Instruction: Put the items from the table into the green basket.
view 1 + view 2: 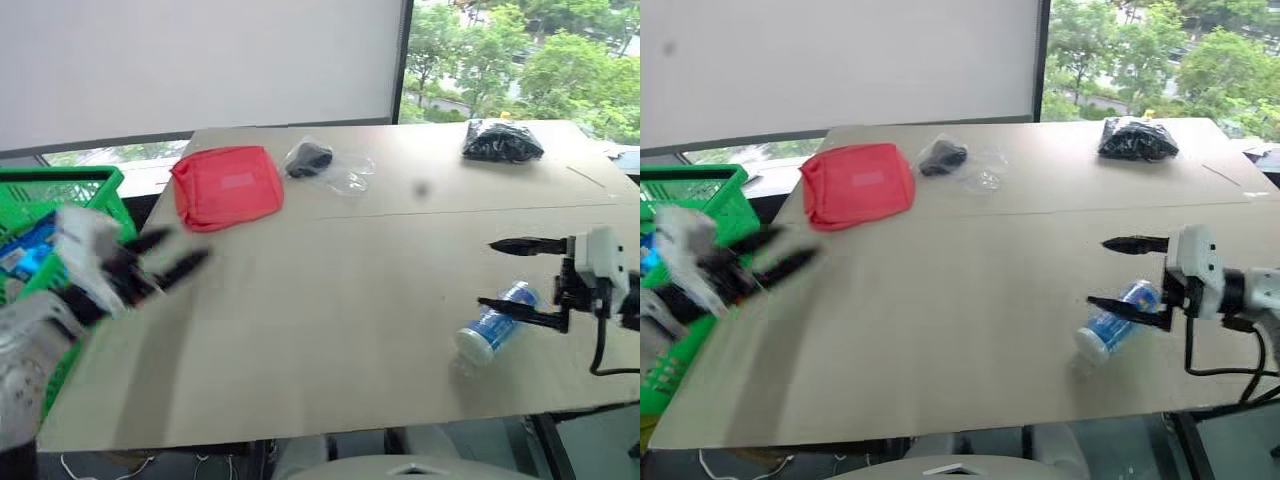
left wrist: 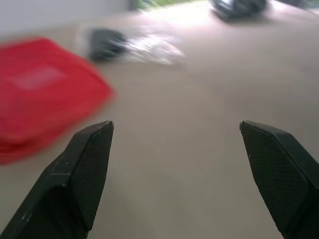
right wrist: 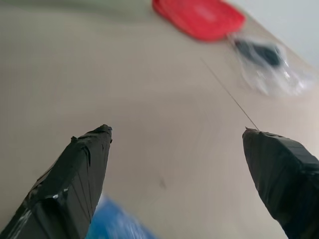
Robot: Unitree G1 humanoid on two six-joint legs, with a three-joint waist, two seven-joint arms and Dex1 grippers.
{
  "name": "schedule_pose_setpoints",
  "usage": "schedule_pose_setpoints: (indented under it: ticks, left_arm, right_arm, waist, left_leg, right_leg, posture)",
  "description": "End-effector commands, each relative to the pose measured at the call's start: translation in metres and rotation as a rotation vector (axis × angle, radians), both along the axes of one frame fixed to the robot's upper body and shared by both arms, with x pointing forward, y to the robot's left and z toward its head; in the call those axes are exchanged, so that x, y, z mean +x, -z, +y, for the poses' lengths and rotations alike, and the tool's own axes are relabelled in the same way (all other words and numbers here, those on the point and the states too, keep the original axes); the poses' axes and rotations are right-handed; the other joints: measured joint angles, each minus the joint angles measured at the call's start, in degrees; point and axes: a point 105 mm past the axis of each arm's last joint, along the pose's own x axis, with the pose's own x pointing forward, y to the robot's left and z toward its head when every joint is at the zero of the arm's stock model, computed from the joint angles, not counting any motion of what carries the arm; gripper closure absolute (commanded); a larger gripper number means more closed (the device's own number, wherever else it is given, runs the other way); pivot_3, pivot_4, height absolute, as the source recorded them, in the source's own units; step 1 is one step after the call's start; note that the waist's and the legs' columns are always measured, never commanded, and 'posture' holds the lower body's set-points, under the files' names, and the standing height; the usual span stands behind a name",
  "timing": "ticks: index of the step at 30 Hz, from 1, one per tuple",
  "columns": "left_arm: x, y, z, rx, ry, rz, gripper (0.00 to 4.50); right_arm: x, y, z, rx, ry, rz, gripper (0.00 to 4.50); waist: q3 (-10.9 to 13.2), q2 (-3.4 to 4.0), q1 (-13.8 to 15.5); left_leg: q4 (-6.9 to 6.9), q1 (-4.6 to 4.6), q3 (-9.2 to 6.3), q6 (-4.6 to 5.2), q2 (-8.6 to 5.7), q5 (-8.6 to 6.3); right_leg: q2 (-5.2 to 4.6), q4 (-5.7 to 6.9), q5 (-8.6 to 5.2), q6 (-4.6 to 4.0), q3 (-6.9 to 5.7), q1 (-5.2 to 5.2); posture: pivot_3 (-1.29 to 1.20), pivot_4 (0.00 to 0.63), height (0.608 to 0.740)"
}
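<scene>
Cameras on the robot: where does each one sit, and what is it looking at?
Left eye view: on the head, looking down over the table; both arms show.
Right eye view: beside it, same scene.
Left wrist view: on the left arm, facing the red pouch past its open jaws.
Right wrist view: on the right arm, jaws open over the blue-and-white bottle.
Shared: both wrist views show the pouch and the clear bag.
</scene>
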Motion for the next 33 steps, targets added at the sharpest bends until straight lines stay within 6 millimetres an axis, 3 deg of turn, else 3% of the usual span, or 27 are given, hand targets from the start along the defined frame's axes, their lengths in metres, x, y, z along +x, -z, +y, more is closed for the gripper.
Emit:
schedule_pose_setpoints:
  ticks: [1, 3, 7, 10, 17, 24, 31, 33]
  left_arm:
    - [-0.031, -0.002, -0.032, 0.097, 0.273, 0.045, 0.33]
    - [-0.039, -0.005, -0.037, 0.09, 0.326, 0.051, 0.33]
    - [-0.06, -0.002, -0.058, 0.134, 0.475, 0.074, 0.33]
    - [-0.066, -0.003, -0.07, 0.132, 0.524, 0.064, 0.33]
    - [-0.078, -0.01, -0.094, 0.086, 0.617, 0.036, 0.33]
    - [-0.087, -0.006, -0.098, 0.078, 0.68, 0.078, 0.33]
    - [-0.086, -0.009, -0.102, 0.073, 0.716, 0.056, 0.33]
    - [-0.085, -0.009, -0.103, 0.07, 0.719, 0.052, 0.29]
  right_arm:
    - [0.006, 0.008, -0.022, -0.239, -0.118, -0.03, 0.0]
    - [0.01, 0.013, -0.029, -0.323, -0.181, -0.006, 0.0]
    - [0.022, 0.028, -0.032, -0.468, -0.284, 0.05, 0.0]
    - [0.034, 0.037, -0.029, -0.528, -0.318, 0.064, 0.0]
    - [0.049, 0.058, -0.045, -0.814, -0.426, 0.119, 0.0]
    - [0.056, 0.065, -0.031, -0.818, -0.501, 0.113, 0.0]
    - [0.056, 0.07, -0.032, -0.856, -0.545, 0.131, 0.0]
    - [0.055, 0.07, -0.036, -0.866, -0.542, 0.144, 0.55]
  waist:
    - [0.26, 0.34, -0.5]
    - [0.72, 0.88, -0.6]
    - [1.05, 1.04, -0.63]
    - [1.12, 1.02, -0.64]
    - [1.11, 0.98, 0.72]
    - [1.1, 0.98, 1.27]
    - [1.1, 0.99, 2.14]
    - [1.09, 1.0, 2.12]
  left_leg:
    - [-0.01, 0.31, 0.1, 0.06, 0.1, -0.03]
    - [-0.09, 0.97, 0.33, 0.1, 0.16, -0.05]
    - [-0.1, 1.78, 0.62, 0.11, 0.43, -0.05]
    - [-0.1, 1.8, 0.78, 0.11, 0.47, -0.05]
    - [-0.03, 1.59, 0.79, 0.1, 0.49, -0.05]
    - [-0.1, 1.57, 0.74, 0.11, 0.49, -0.05]
    - [-0.05, 1.57, 0.75, 0.1, 0.47, -0.05]
    - [-0.05, 1.57, 0.74, 0.1, 0.48, -0.05]
  right_leg:
    - [0.11, 0.0, 0.01, -0.06, 0.05, 0.3]
    - [0.24, -0.04, -0.08, -0.16, 0.19, 1.11]
    - [0.75, -0.13, -0.22, -0.14, 0.56, 1.86]
    - [0.77, -0.13, -0.08, -0.1, 0.72, 1.86]
    - [0.66, -0.17, -0.02, -0.07, 0.75, 1.36]
    - [0.67, -0.17, -0.03, -0.12, 0.72, 1.31]
    - [0.67, -0.15, -0.03, -0.12, 0.72, 1.32]
    - [0.67, -0.15, -0.03, -0.12, 0.72, 1.32]
  posture:
    - [-0.08, 0.016, 0.74]
    - [-0.07, 0.016, 0.74]
    - [-0.03, 0.017, 0.74]
    - [-0.01, 0.016, 0.74]
    - [0.03, 0.011, 0.74]
    - [0.05, 0.003, 0.74]
    - [0.05, 0.0, 0.74]
    - [0.05, 0.0, 0.74]
